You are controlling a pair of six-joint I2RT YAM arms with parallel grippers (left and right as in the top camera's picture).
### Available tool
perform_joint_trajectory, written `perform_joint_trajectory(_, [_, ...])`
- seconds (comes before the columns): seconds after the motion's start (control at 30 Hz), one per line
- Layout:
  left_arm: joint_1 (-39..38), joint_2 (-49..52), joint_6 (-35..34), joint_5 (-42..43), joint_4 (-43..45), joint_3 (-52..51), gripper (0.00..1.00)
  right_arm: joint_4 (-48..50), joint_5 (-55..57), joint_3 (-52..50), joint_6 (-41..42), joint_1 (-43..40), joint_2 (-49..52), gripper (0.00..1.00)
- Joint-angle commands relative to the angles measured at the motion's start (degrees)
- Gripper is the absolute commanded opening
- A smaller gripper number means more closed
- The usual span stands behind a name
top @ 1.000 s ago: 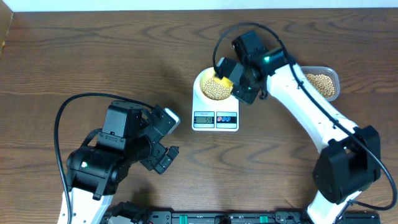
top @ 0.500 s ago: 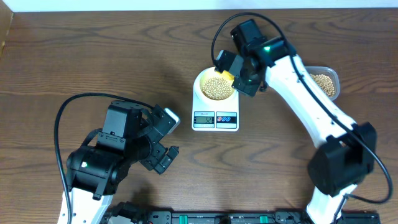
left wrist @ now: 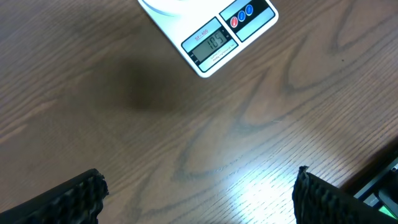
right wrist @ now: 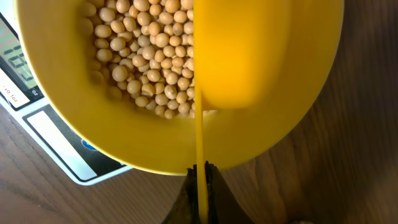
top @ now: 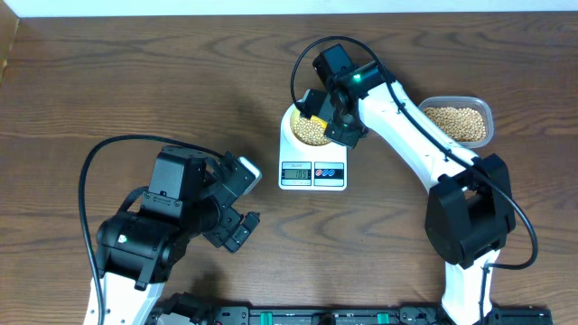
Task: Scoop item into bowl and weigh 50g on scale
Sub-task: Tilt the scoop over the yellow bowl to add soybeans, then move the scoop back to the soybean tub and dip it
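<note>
Moved: your right arm has moved a little left and down since a second ago, still at the bowl's right side; the tub it was crossing now lies uncovered.
Right gripper [right wrist: 200,183]: closed tight on the thin handle of one yellow scoop [right wrist: 249,56], seen edge-on between the fingers.
Scoop: its blade hangs over the right half of the bowl; you cannot tell whether it touches the beans.
Bowl [right wrist: 81,134]: one, pale yellow, sitting on the scale's platform.
Soybeans [right wrist: 143,56]: too many to count, in two lots; one covers the bottom of the bowl, the other [top: 456,125] fills the tub.
Scale [top: 312,173]: one, white, at the middle of the table, its front edge facing you.
Display [left wrist: 210,42]: one, lit with digits.
Buttons [left wrist: 244,14]: three, one red and two blue, just right of the display.
Tub [top: 489,113]: one, clear plastic, to the right of the scale and apart from it.
Left gripper [left wrist: 196,196]: fingers spread wide, holding nothing, hanging over bare wood near the scale's front.
Table [top: 135,81]: dark brown wood grain.
</note>
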Motion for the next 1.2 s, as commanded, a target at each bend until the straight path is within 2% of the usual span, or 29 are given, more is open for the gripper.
perform_joint_trajectory(0.0, [0.3,0.0,0.3,-0.4,-0.1,1.8,0.98,-0.2,-4.5,0.9,1.0,0.4,-0.4,0.01])
perform_joint_trajectory(0.43, [0.3,0.0,0.3,-0.4,-0.1,1.8,0.98,-2.2,-16.7,2.1,7.1,-3.3,-0.5,0.01])
perform_joint_trajectory(0.6, [0.3,0.0,0.3,-0.4,-0.1,1.8,0.98,-3.7,-28.4,2.1,7.5,-7.4,-0.5,0.01])
perform_joint_trajectory(0.73, [0.3,0.0,0.3,-0.4,-0.1,1.8,0.98,-4.9,-32.3,2.1,7.5,-9.6,-0.5,0.01])
perform_joint_trajectory(0.97, [0.3,0.0,0.3,-0.4,-0.1,1.8,0.98,-13.2,-35.5,5.2,7.5,-12.4,-2.2,0.01])
perform_joint_trajectory(1.17, [0.3,0.0,0.3,-0.4,-0.1,1.8,0.98,-18.4,-38.5,5.7,7.5,-15.4,-7.8,0.01])
